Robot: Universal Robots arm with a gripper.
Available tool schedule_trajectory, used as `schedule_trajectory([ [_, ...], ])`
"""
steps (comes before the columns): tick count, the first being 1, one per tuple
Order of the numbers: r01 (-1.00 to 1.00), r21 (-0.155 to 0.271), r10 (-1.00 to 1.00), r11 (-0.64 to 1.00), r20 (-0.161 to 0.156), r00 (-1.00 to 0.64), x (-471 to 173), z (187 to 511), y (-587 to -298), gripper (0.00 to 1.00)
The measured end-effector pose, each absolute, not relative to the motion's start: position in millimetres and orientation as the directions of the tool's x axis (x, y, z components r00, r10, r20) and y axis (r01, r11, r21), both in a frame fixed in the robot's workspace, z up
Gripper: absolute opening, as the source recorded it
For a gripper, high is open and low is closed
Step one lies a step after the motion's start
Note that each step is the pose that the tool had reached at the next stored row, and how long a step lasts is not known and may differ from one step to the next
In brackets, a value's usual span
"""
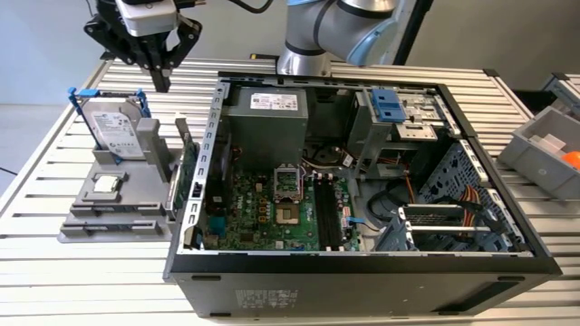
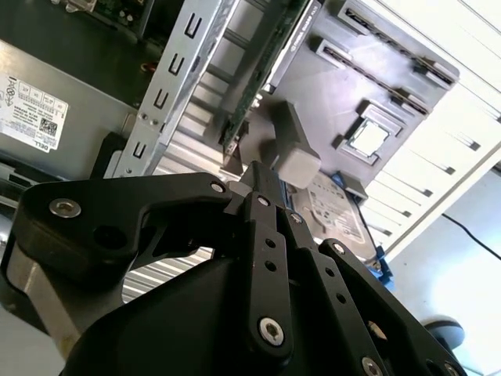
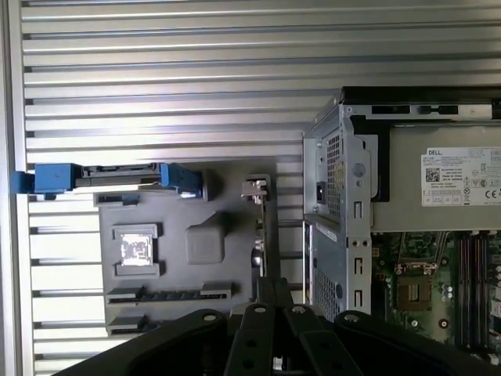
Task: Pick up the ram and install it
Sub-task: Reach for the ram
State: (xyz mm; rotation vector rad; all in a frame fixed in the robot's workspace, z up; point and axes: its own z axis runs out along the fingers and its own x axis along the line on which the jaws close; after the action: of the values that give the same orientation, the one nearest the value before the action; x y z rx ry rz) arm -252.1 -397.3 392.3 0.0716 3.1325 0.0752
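Hovering clenched and empty, the claw is well away from the ram, a thin dark slotted strip.

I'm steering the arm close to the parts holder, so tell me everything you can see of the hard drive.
The hard drive is a silver metal slab with a white label on its broad face, set in a blue plastic frame whose ends stick out past it. It stands upright on edge in a slot of the gray holder, on the exterior view's left of the open computer case. Only frame and holder touch it; the gripper hangs clear of it.
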Motion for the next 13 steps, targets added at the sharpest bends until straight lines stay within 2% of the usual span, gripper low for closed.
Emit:
schedule_trajectory([
  [13,0.046,0.048,0.046,0.998,-0.003,-0.999,-258.2,392.3,-397.3,0.0],
])
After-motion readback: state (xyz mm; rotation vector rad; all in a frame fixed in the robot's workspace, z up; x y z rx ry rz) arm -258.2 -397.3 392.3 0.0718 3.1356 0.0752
